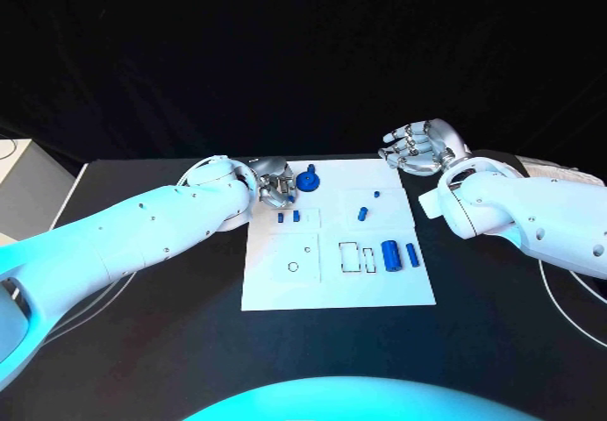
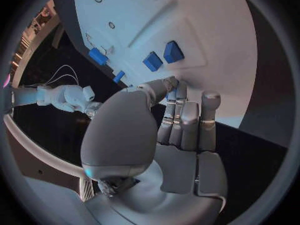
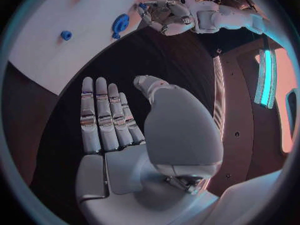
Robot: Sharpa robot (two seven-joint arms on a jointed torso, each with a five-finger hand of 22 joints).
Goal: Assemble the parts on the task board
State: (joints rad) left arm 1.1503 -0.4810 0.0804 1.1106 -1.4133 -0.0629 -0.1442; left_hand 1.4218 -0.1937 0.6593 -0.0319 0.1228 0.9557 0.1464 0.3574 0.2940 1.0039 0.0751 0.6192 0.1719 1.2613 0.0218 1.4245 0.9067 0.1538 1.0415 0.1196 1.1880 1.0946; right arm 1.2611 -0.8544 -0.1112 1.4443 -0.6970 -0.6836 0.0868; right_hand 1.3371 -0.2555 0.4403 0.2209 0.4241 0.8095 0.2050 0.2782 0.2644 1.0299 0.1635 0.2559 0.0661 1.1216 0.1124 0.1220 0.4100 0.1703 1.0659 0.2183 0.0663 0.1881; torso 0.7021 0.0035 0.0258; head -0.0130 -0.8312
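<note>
A flat white rectangular task board lies in the middle of the black surface, its small blue plastic parts scattered across it: a round blue disc-shaped part near the far left corner, two short blue pegs just toward the robot from it, a small blue stub near the middle, a tiny blue piece beyond that, and two upright-lying blue cylinders side by side at the board's right. The left hand sits over the board's far left corner, close beside the disc-shaped part; the head view cannot settle whether it touches the part. Its own wrist camera shows the left hand with fingers drawn together and bent toward the board, a small blue piece showing between thumb and fingertips, though whether the hand has hold of it cannot be told. The right hand is raised off the board's far right corner, over the dark surface; from its wrist camera the right hand is plainly flat, fingers straight and side by side, thumb apart, holding nothing. That same view looks across to the left hand beside the disc-shaped part, a pairing the left wrist camera does not give. Black drapery backs the surface, and thin pale cables trail along its right side.
</note>
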